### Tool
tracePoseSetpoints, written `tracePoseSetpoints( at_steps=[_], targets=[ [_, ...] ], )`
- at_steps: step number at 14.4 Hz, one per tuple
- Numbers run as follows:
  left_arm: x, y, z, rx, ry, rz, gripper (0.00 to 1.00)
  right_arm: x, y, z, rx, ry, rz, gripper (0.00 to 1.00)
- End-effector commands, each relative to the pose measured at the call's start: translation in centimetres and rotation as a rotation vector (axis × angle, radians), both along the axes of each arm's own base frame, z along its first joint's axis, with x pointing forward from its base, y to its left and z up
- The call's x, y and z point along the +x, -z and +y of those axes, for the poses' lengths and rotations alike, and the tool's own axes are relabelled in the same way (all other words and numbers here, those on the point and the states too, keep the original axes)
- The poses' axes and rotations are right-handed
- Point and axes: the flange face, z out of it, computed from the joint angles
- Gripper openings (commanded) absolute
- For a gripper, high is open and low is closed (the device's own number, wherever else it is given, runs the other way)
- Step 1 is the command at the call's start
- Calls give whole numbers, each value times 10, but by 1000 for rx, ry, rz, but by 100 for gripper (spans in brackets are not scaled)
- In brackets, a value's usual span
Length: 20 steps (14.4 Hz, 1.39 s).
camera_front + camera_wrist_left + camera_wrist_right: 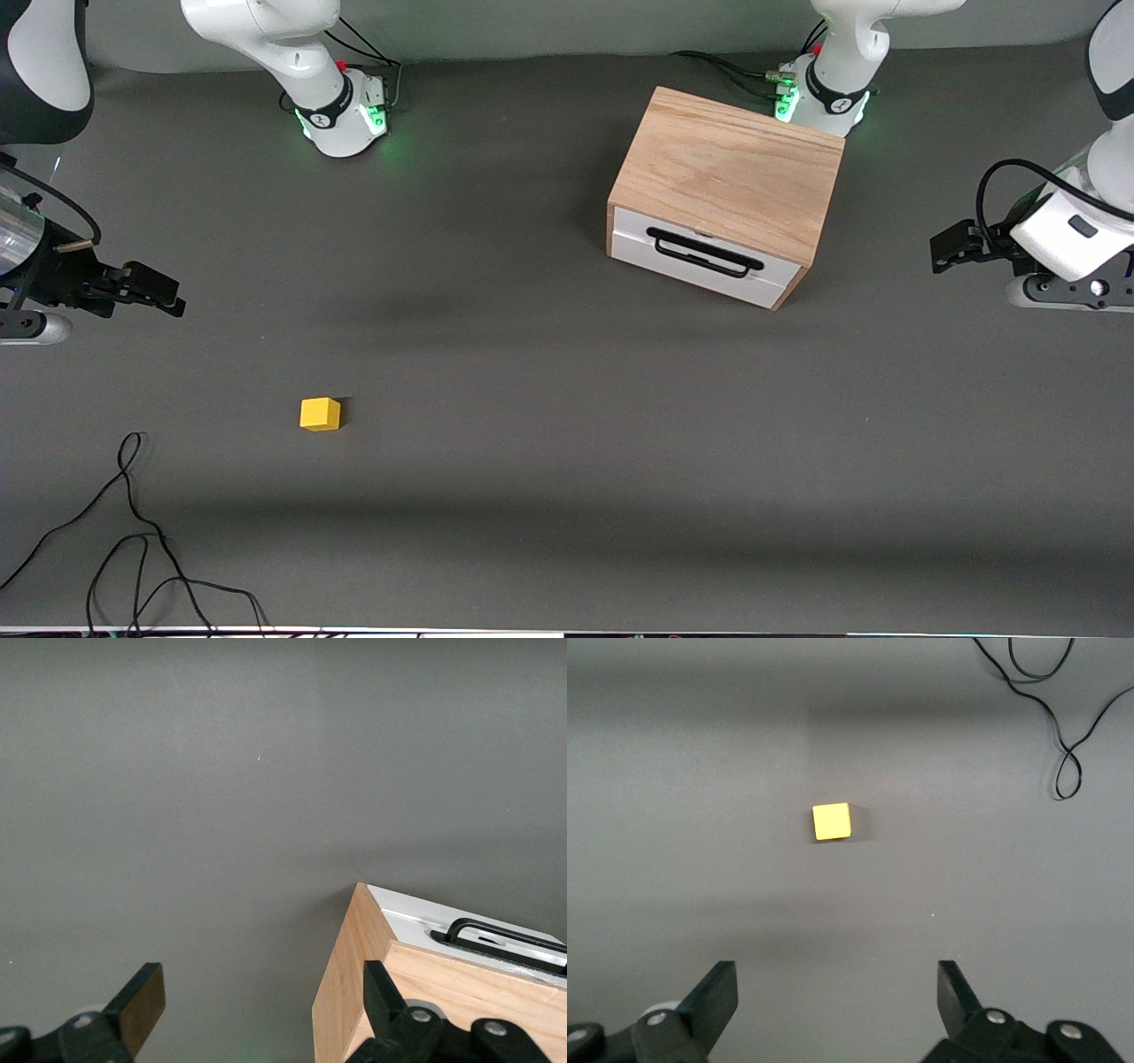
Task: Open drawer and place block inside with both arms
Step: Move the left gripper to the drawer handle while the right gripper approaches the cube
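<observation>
Over bare grey tabletop (567, 425) at opposite ends, I've got left claw (261, 1014) and right claw (835, 1001) both hanging released. Matte yellow block (320, 414) sits alone; white drawer (704, 255) is closed in its oak box (731, 168).

I'm looking at a robotics lab: green-lit arm bases (341, 120) are sitting on a grey-covered table (567, 399), loose black cables (133, 549) trailing.

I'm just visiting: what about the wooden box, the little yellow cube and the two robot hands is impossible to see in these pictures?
- Inside of the drawer: hidden in every view, as its white front is shut in the oak box.
- Black handle: cut off by the left wrist view's edge.
- Block: underside hidden against the table.
- Left gripper and right gripper, both open: bodies cut off by the wrist views' edges.
</observation>
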Motion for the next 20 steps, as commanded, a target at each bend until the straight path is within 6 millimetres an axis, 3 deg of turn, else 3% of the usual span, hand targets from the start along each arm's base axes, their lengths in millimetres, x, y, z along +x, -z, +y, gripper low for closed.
tracePoseSetpoints(
  at_steps=[1,10,13,17,20],
  targets=[
    [-3,-3,-1,-2,19,5,100,1,-5,3,-1,5,6,100],
    [-2,1,-9,5,-15,16,100,2,-3,0,-2,0,10,100],
    [-2,12,-55,36,-280,16,100,0,1,0,-2,-1,30,100],
    [-12,33,-154,89,-599,-1,100,0,3,1,0,-1,33,100],
    [-21,40,-212,101,-742,-8,100,2,6,2,11,5,35,100]
  ],
)
